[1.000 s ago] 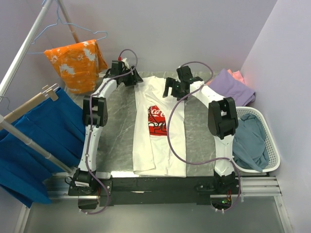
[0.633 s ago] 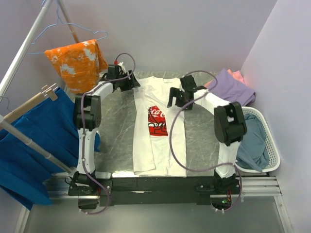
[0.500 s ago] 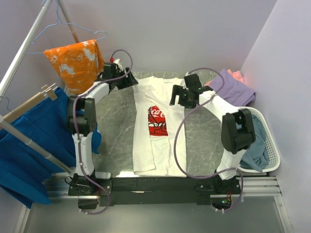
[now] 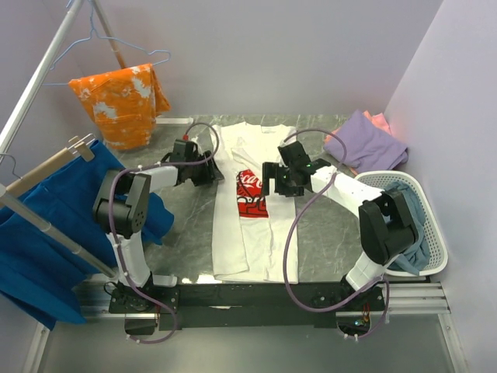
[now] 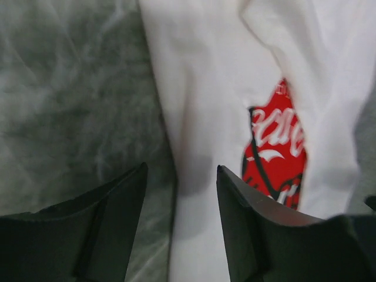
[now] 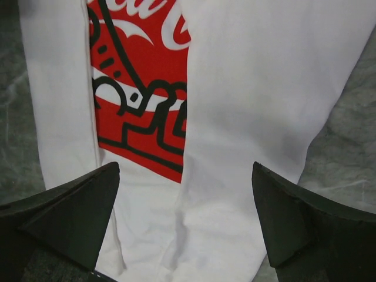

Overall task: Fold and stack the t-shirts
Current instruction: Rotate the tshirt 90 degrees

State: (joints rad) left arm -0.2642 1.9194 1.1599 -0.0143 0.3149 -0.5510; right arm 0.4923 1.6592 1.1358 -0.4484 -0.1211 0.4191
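We see a white soft-cloth t-shirt with a red chest print (image 5: 205, 88) spread over a grey marbled tabletop (image 5: 70, 88); the shirt fills the middle and right of the view, the bare tabletop the left; a fold of the white cloth lies over the right side of the print, so only a narrow strip of red shows, with white script and black lines on it; our left gripper (image 5: 181, 170) hangs over the shirt's left edge, its two black fingers (image 5: 88, 229) parted with nothing between them; one finger is over the tabletop, the other over white cloth; a soft shadow (image 5: 197, 176) falls on the cloth in the gap
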